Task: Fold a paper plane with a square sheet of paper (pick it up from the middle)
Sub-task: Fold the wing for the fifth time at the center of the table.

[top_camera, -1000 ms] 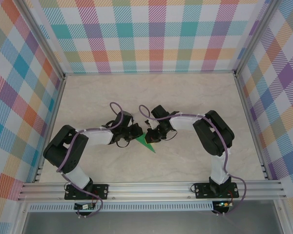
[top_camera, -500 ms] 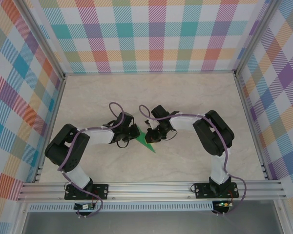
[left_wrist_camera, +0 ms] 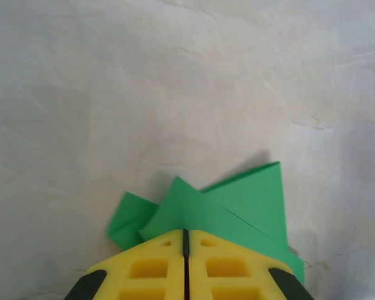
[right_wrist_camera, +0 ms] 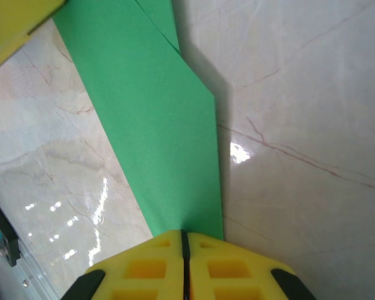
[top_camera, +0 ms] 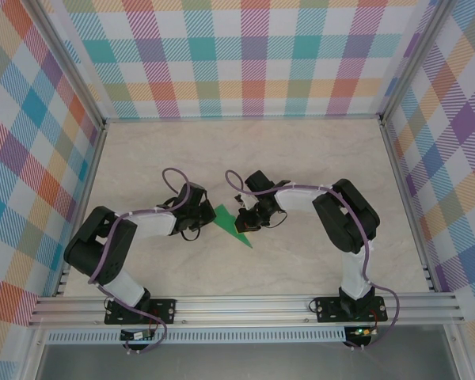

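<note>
The square sheet of paper, bright green, lies folded into a long pointed paper plane (top_camera: 224,219) on the marble table, its tip toward the near right. My left gripper (top_camera: 203,215) is shut, its yellow tips (left_wrist_camera: 185,232) set on the wide end of the paper (left_wrist_camera: 237,206), where small flaps stick up. My right gripper (top_camera: 243,224) is shut as well, tips (right_wrist_camera: 184,233) down on the narrow part of the green strip (right_wrist_camera: 156,125). The paper shows flat and wide under both pairs of tips, not pinched edge-on. A yellow finger (right_wrist_camera: 12,25) of the left gripper shows at the top left of the right wrist view.
Checked walls (top_camera: 245,55) close the table on three sides. A metal rail (top_camera: 245,305) with both arm bases runs along the near edge. Bare marble (top_camera: 301,158) lies beyond and beside the arms.
My left gripper has slid left along the paper to its wide end, uncovering more green there. The right gripper and the paper have stayed put.
</note>
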`<action>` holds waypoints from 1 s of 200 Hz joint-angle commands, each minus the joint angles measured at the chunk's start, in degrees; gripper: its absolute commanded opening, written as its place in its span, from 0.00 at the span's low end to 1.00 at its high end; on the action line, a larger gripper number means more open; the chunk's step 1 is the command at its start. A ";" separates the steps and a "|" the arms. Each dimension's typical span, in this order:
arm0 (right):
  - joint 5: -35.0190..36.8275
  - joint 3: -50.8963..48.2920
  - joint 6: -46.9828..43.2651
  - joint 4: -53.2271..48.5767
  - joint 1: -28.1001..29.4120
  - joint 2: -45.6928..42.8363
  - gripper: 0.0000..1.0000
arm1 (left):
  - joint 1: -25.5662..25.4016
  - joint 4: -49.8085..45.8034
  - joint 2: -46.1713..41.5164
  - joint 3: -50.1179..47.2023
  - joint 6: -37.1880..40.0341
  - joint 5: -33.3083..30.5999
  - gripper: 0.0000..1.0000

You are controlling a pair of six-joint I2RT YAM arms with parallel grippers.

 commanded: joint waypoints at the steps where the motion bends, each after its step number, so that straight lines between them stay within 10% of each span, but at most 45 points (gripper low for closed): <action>1: 16.02 -4.83 0.31 -7.69 0.37 8.35 0.08 | 3.84 -2.44 -0.90 -2.45 0.80 -4.52 0.07; 110: 14.53 -3.82 0.37 -7.77 0.40 7.38 0.09 | 4.75 -3.99 -12.84 -1.02 4.85 6.56 0.10; 200: 14.66 -3.99 0.66 -7.77 0.38 8.17 0.09 | -2.29 -2.04 1.43 3.69 5.45 8.49 0.07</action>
